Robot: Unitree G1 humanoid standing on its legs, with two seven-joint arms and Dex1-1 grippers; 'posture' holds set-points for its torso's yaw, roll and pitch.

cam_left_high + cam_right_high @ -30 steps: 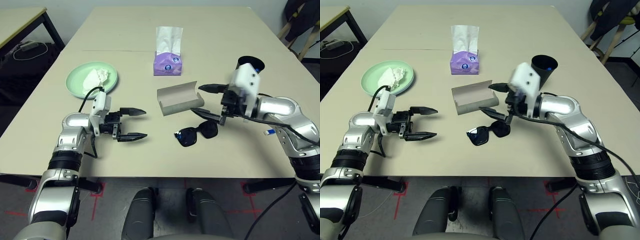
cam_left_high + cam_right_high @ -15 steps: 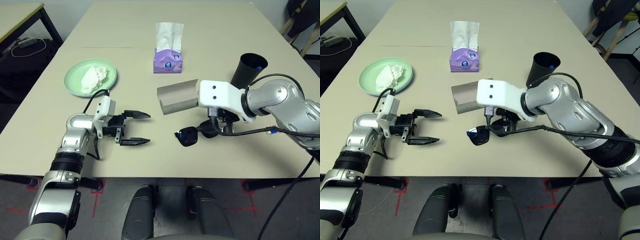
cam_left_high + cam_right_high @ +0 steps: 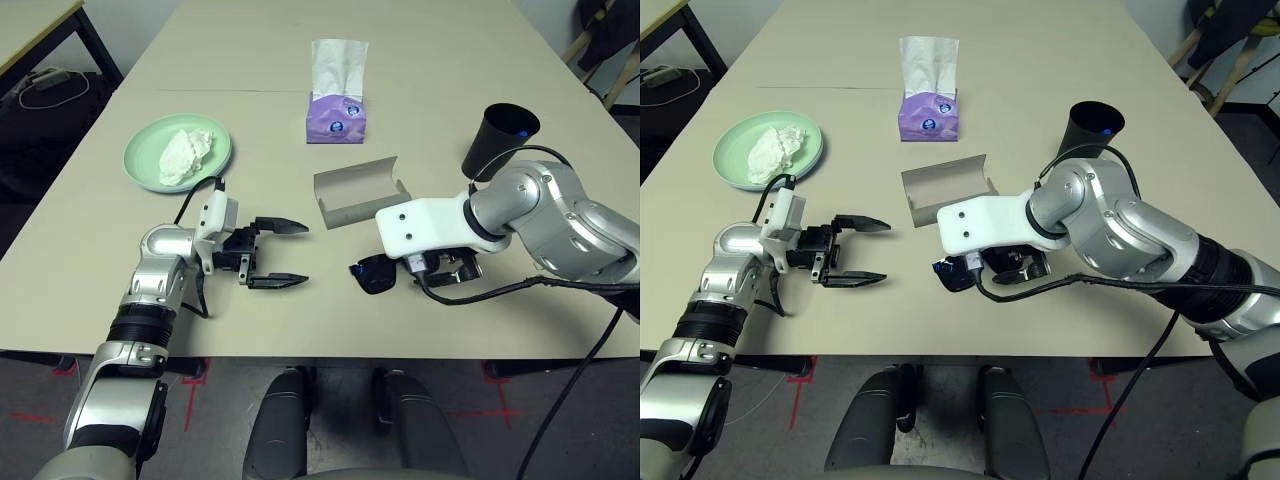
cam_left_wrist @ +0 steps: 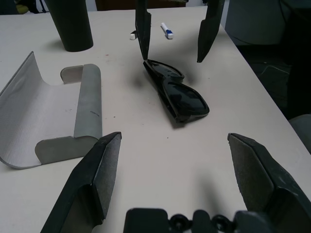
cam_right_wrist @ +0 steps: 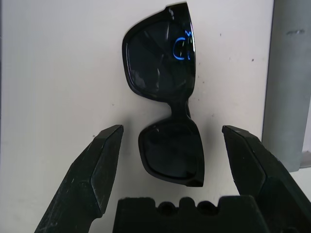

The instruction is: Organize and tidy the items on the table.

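Left eye view: your left gripper (image 3: 278, 254) waits spread and empty; the grey oblong glasses case (image 3: 357, 194) lies open, ready; your right gripper (image 5: 170, 145), jaws spread, straddles the black plastic sunglasses (image 5: 167, 131) on the table (image 3: 450, 90).

The black sunglasses (image 5: 167, 121) near the table's (image 3: 300, 50) front edge look like glossy plastic with shiny dark lenses, the open grey glasses case (image 4: 58, 116) has a matt, cloth-like lining, the pale green plate (image 3: 150, 165) is smooth, and the tabletop is smooth, matt beige.
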